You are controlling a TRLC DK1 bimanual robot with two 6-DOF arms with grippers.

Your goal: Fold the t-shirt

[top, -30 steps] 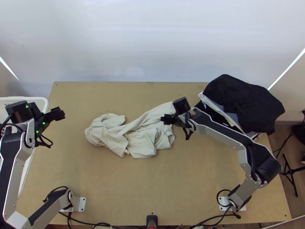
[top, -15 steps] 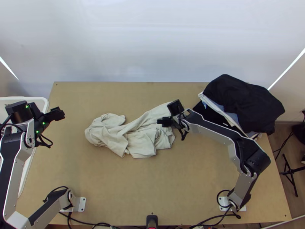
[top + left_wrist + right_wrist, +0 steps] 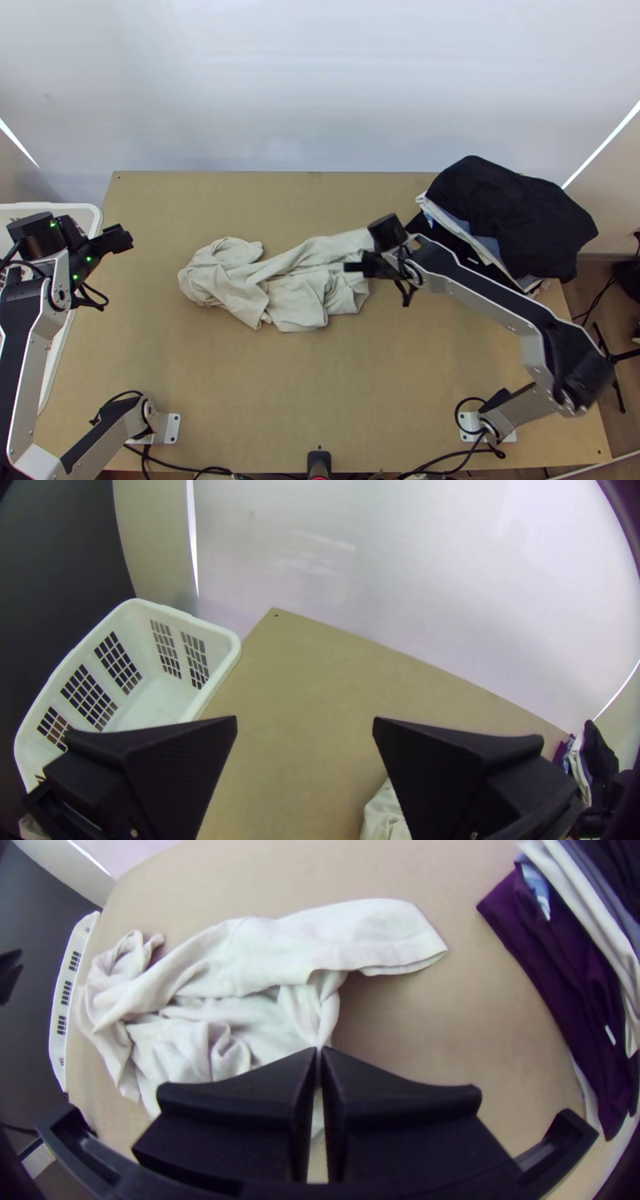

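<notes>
The light wooden surface (image 3: 320, 384) carries the bunched, pale t-shirt (image 3: 296, 292), with the right claw (image 3: 350, 266) clenched on a fold of it and the left claw (image 3: 125, 238) released, well apart from it

There are two robot arms (image 3: 480, 286), two white base plates (image 3: 171, 428), one left gripper (image 3: 122, 238) and one right gripper (image 3: 352, 266) — two in all — plus one pale t-shirt (image 3: 296, 300), one pile of clothes (image 3: 512, 216), one white basket (image 3: 217, 647) and one wooden table (image 3: 320, 384).
</notes>
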